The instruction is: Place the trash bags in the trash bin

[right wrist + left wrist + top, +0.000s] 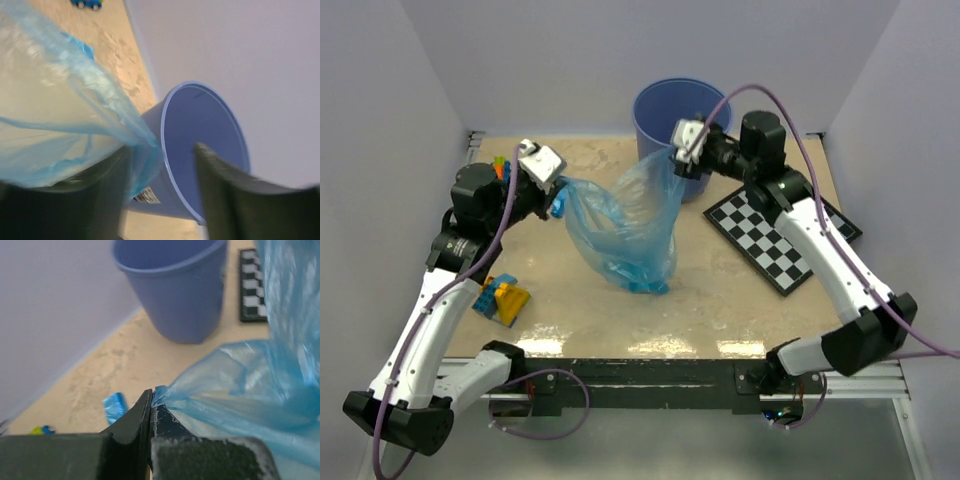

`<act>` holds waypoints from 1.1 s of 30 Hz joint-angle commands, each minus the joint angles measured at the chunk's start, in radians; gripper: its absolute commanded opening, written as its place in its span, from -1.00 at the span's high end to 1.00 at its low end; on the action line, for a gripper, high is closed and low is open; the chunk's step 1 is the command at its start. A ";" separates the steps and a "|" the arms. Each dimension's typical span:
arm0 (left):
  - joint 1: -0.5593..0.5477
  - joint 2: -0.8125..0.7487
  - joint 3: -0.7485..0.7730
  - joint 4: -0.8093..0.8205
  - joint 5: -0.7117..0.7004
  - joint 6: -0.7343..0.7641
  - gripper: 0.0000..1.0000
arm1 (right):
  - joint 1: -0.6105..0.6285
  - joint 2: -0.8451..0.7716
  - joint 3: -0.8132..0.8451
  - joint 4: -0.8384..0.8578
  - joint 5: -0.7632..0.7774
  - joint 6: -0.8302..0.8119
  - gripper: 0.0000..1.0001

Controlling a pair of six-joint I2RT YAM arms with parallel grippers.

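Observation:
A translucent blue trash bag (625, 225) hangs stretched between my two grippers, its bottom resting on the table. My left gripper (555, 190) is shut on the bag's left edge; the pinched film (250, 385) shows at the closed tips (151, 400). My right gripper (682, 148) is beside the near rim of the blue trash bin (670, 105). In the right wrist view its jaws (164, 149) stand apart, with the bag (60, 110) draped over one finger (115, 185). The bin (205, 135) is upright, and the part of its inside that shows looks empty. It also shows in the left wrist view (180, 290).
A black-and-white chessboard (775, 235) lies at the right, near the bin. Toy blocks (503, 298) lie at the front left, more (500, 168) behind my left wrist. A small bright-blue piece (115, 407) lies under my left gripper. White walls enclose the table.

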 commanded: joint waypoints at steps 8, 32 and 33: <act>0.046 0.051 0.176 0.283 -0.748 -0.058 1.00 | -0.049 0.367 0.623 -0.304 -0.180 0.263 -0.83; 0.077 0.195 0.316 0.361 -0.753 -0.074 1.00 | -0.086 0.611 0.744 -0.607 -0.078 -0.132 -0.55; 0.077 0.197 0.322 0.364 -0.746 -0.081 1.00 | -0.084 0.617 0.750 -0.605 -0.068 -0.130 -0.47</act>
